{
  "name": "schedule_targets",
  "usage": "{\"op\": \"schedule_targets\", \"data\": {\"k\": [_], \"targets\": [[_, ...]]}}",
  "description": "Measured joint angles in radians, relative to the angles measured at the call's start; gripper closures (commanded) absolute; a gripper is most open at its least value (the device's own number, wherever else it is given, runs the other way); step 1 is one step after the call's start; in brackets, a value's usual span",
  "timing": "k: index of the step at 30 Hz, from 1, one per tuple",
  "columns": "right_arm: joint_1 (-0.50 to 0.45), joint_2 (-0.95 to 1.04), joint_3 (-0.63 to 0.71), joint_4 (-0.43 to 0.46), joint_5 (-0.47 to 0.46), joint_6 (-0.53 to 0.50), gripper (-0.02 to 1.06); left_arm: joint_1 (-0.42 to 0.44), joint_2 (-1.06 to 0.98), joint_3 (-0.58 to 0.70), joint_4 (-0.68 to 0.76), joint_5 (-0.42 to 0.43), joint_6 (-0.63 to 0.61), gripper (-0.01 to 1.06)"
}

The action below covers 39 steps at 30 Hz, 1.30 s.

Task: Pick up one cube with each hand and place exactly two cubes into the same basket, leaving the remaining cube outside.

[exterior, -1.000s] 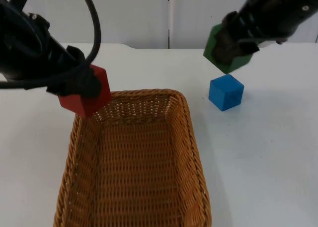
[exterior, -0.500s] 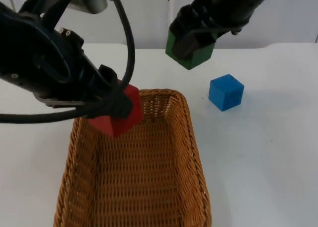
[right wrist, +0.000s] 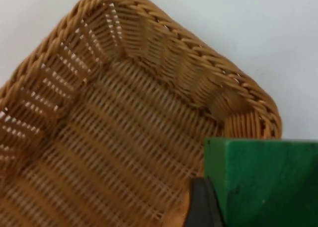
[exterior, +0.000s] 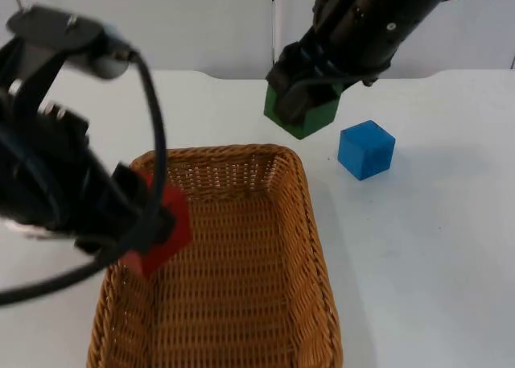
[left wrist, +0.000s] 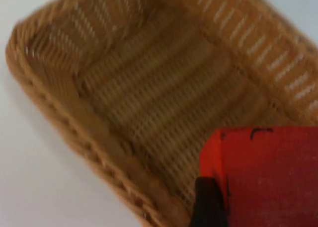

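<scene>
The wicker basket (exterior: 310, 247) lies lengthwise in the middle of the table. My left gripper (exterior: 149, 227) is shut on a red cube (exterior: 165, 235) and holds it over the basket's left side, above the woven floor (left wrist: 149, 98); the red cube (left wrist: 268, 177) is close to the camera there. My right gripper (exterior: 302, 102) is shut on a green cube (exterior: 310, 117), held in the air just beyond the basket's far right corner. The green cube (right wrist: 266, 180) hangs just beyond the basket's rim (right wrist: 198, 43). A blue cube (exterior: 366, 149) rests on the table to the right of the basket.
The white table (exterior: 434, 263) runs back to the grey partition wall (exterior: 209, 22). Open table lies to the right of the basket and in front of the blue cube.
My left gripper carried the red cube from the basket's far left corner forward and down over its left side. My right gripper brought the green cube leftward toward the basket's far right corner.
</scene>
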Motion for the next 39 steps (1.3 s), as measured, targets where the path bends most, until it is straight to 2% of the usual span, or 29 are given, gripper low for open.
{"op": "schedule_targets", "data": {"k": [6, 12, 15, 28, 31, 39], "targets": [[0.029, 0.048, -0.067, 0.046, 0.005, -0.028, 1.05, -0.011, -0.006, 0.011, -0.023, -0.01, -0.001, 1.05], [0.069, 0.153, -0.198, 0.059, 0.041, -0.031, 1.05, -0.079, -0.006, 0.011, -0.029, -0.042, -0.001, 1.05], [0.08, 0.184, -0.216, 0.061, 0.051, -0.031, 1.05, -0.1, -0.006, 0.011, -0.029, -0.067, -0.001, 1.05], [0.104, 0.238, -0.22, 0.065, 0.055, -0.035, 1.05, -0.163, 0.085, 0.017, -0.029, -0.106, -0.001, 1.05], [0.104, 0.244, -0.22, 0.065, 0.051, -0.035, 1.05, -0.19, 0.135, 0.017, -0.027, -0.145, 0.001, 1.05], [0.104, 0.276, -0.22, 0.067, 0.041, -0.035, 1.05, -0.192, 0.232, 0.018, -0.025, -0.206, 0.003, 1.05]]}}
